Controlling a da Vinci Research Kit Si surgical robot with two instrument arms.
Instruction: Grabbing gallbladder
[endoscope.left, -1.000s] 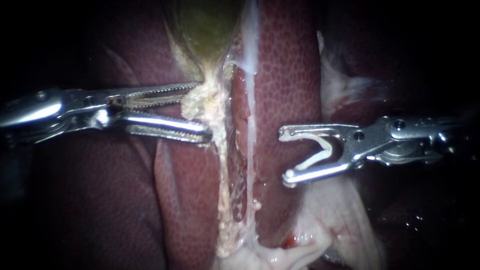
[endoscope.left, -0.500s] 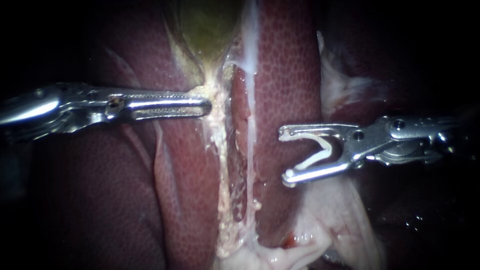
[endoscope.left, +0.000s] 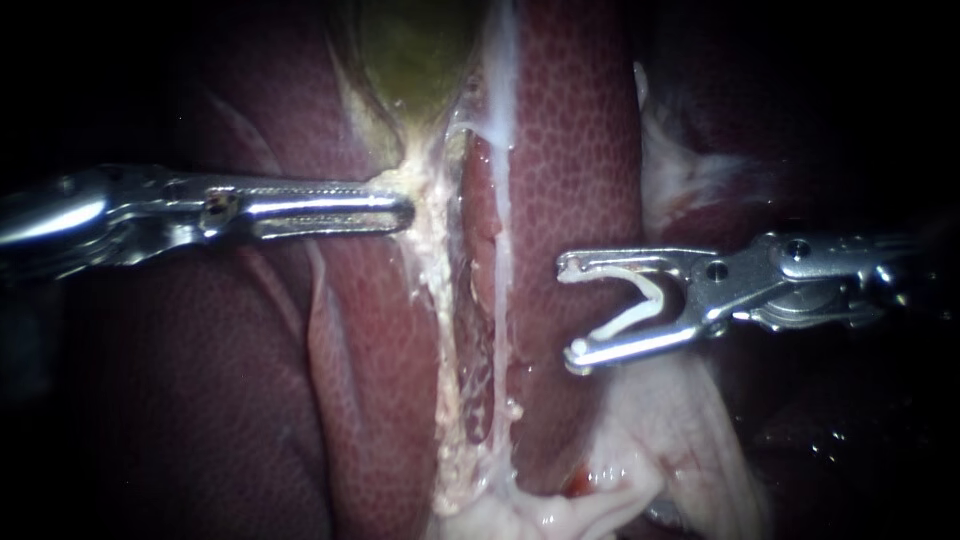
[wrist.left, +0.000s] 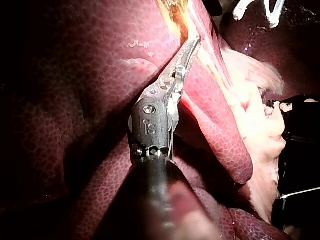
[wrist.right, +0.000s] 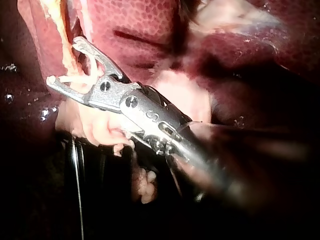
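Left instrument (endoscope.left: 406, 207): jaws were clamped on the gallbladder's (endoscope.left: 415, 50) pale lower end, in the liver's (endoscope.left: 580, 150) cleft. Right instrument (endoscope.left: 570, 310): jaws spread, cradling a white clip (endoscope.left: 625, 320), standing apart. Risk: the bite looked thin, and a hard pull could tear it or slip off.

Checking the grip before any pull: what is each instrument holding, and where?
Left instrument: the gallbladder, by the pale narrow neck just below its green body. Right instrument: only a white clip, seated between its spread jaws.
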